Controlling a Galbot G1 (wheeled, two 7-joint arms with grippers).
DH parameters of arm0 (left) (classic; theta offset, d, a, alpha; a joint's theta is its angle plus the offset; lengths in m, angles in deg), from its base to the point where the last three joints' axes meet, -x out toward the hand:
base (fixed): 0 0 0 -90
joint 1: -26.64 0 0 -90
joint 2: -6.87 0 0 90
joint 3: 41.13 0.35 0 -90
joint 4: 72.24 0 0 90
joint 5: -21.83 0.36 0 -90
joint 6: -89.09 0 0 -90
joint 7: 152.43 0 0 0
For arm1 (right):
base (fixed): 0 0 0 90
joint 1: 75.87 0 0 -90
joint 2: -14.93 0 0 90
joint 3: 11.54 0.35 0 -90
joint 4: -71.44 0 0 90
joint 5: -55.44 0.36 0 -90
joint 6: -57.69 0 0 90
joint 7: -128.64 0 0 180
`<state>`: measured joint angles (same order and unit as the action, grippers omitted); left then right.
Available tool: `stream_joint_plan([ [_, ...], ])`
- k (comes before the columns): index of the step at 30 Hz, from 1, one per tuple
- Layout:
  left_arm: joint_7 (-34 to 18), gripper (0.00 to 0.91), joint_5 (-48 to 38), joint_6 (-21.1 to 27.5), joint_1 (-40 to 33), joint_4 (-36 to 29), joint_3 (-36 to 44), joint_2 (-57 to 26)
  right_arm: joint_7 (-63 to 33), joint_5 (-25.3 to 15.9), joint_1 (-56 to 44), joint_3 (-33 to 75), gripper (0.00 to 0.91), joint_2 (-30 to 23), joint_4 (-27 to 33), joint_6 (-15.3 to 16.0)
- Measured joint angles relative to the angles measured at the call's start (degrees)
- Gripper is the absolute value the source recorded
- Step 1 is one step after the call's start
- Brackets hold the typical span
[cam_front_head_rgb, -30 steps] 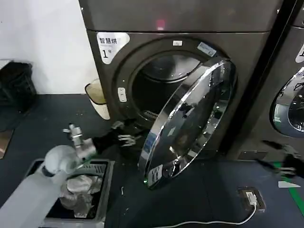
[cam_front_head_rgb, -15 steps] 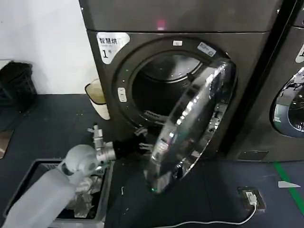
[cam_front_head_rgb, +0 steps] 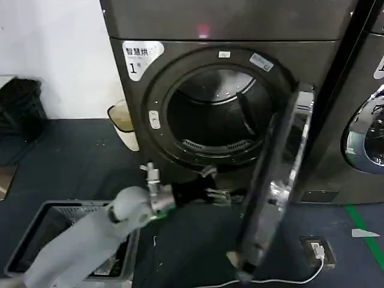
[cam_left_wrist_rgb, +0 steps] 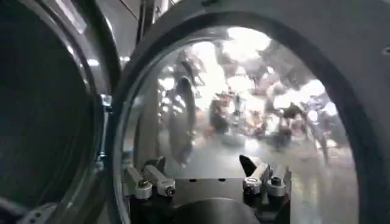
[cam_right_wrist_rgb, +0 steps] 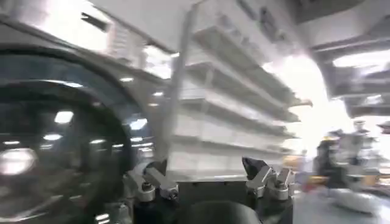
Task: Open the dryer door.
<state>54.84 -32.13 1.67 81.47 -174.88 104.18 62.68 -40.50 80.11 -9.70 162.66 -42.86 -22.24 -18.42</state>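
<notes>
- Dryer door (cam_front_head_rgb: 270,186) swung wide, seen almost edge-on in the head view; hinged on the right side of the grey machine (cam_front_head_rgb: 228,24) with the white "1" label (cam_front_head_rgb: 141,57).
- Drum opening (cam_front_head_rgb: 216,117) fully exposed, dark inside.
- Left gripper (cam_front_head_rgb: 225,195) low in front of the machine, just below the opening, near the door's inner face; fingers (cam_left_wrist_rgb: 149,181) spread wide, holding nothing.
- Left wrist view: door's tinted glass (cam_left_wrist_rgb: 244,115) close ahead of the gripper.
- Right gripper (cam_right_wrist_rgb: 207,182) fingers spread wide, empty.
- Grey bin (cam_front_head_rgb: 36,240) on the floor at left.
</notes>
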Motion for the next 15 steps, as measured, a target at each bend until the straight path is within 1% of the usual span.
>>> stream_joint_plan([
  [3, -1.6, 0.907, 1.2, -2.3, -2.7, 1.5, 3.4, 2.0, 1.5, 0.3, -1.1, 1.7, 0.907, -0.3, -0.1, 0.1],
  [7, -3.6, 0.907, 2.7, -2.4, -5.2, 3.8, 6.3, 5.5, 3.0, 1.6, -2.3, 3.3, 0.907, -1.0, -1.0, -0.9],
  [10, -4.0, 0.907, 2.7, -2.9, -6.8, 6.0, 7.9, 8.4, 3.0, 3.0, -3.1, 4.1, 0.907, -1.3, -1.8, -1.0],
  [13, -4.5, 0.907, 2.5, -2.9, -8.4, 8.2, 8.6, 11.5, 2.5, 3.0, -3.8, 4.7, 0.907, -1.6, -2.4, -0.4],
  [15, -5.4, 0.907, 2.4, -2.9, -9.3, 9.7, 8.7, 13.7, 2.4, 1.8, -4.2, 5.5, 0.907, -1.6, -2.6, -0.7],
])
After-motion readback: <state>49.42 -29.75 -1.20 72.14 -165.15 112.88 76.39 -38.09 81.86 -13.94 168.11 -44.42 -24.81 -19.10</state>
